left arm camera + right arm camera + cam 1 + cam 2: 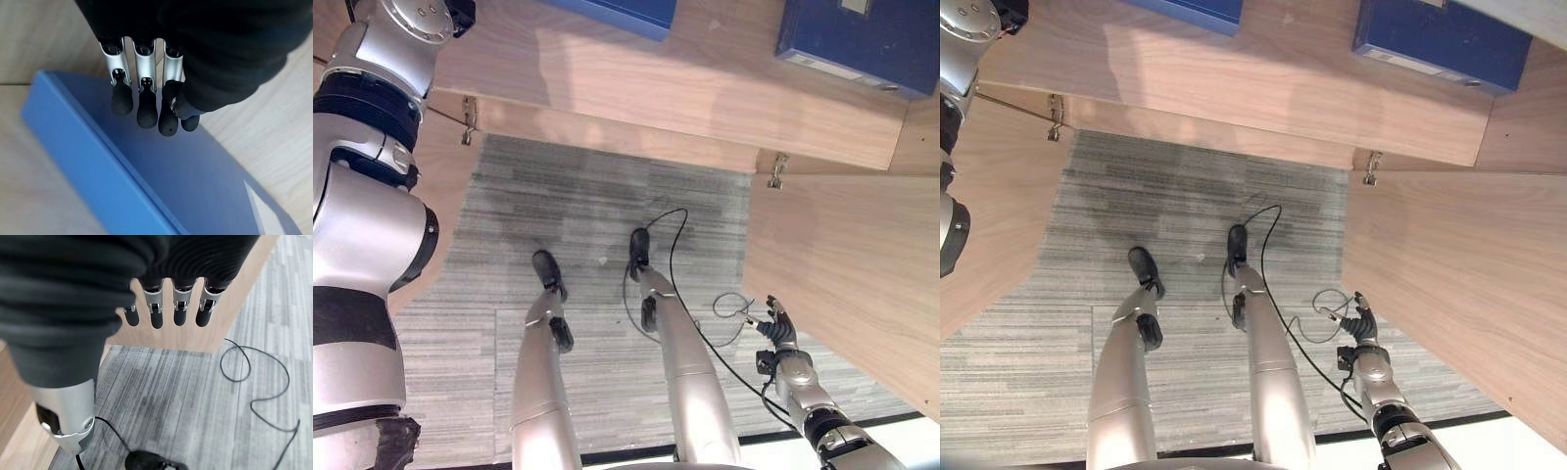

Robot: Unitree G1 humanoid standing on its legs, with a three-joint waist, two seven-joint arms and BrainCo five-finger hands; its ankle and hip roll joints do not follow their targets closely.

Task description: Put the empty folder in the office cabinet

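A blue folder [195,186] lies flat on the wooden cabinet shelf [636,88], with a white label at one corner. My left hand [142,83] hovers over its cover, fingers curled and dark tips close to or touching the surface; nothing is gripped. From the head camera, that arm reaches up at the far left, and the blue folder [617,12] sits at the shelf's back edge. A second blue folder [862,39] rests further right on the same shelf. My right hand [778,328] hangs low beside the cabinet, fingers relaxed and empty.
Two open cabinet doors flank the floor space: the left door [435,186] and the right door [847,264], each on a metal hinge [775,168]. Grey carpet [578,206] lies below the shelf.
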